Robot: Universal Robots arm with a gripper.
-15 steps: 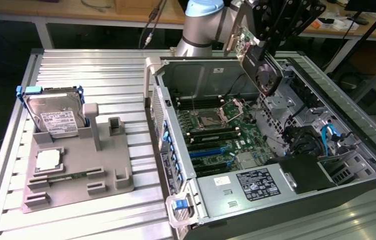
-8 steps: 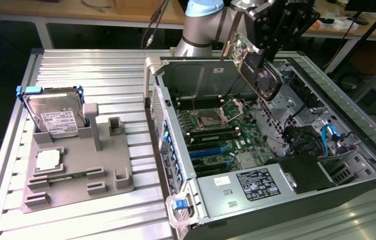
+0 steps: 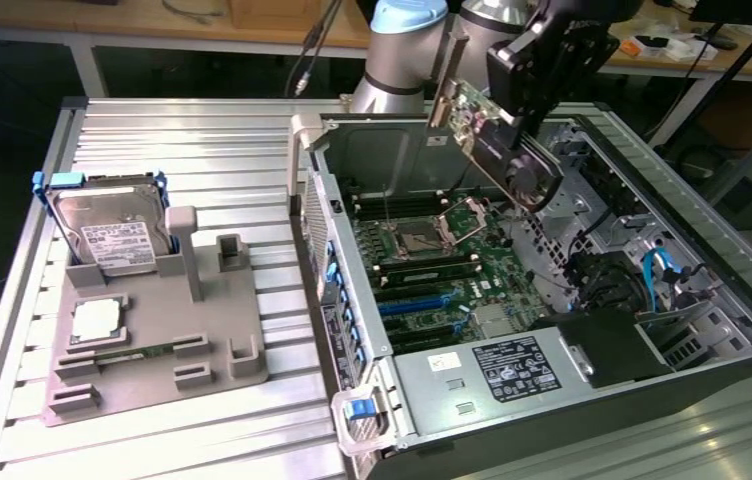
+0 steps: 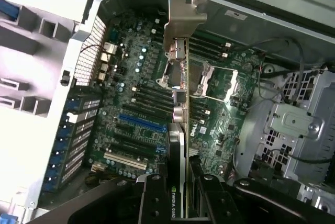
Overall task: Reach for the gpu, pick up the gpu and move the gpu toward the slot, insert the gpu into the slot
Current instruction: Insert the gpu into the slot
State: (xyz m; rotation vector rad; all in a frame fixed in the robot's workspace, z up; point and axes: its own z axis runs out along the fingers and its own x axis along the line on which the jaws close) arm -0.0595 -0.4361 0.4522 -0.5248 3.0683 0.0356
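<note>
We are watching the end effector (image 4: 181, 197) gripping the thin, flat gpu (image 3: 480, 128) (silvery metal bracket farthest from the fingers), long axis slanting above the open computer case (image 3: 349, 325).

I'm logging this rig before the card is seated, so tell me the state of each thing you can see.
gpu, held in the air over the motherboard, not seated.
gripper, shut on the gpu.
computer case, lying on its side, side panel off.
hard drive, standing in the gray holder.
processor chip, lying flat on the gray holder.
</note>
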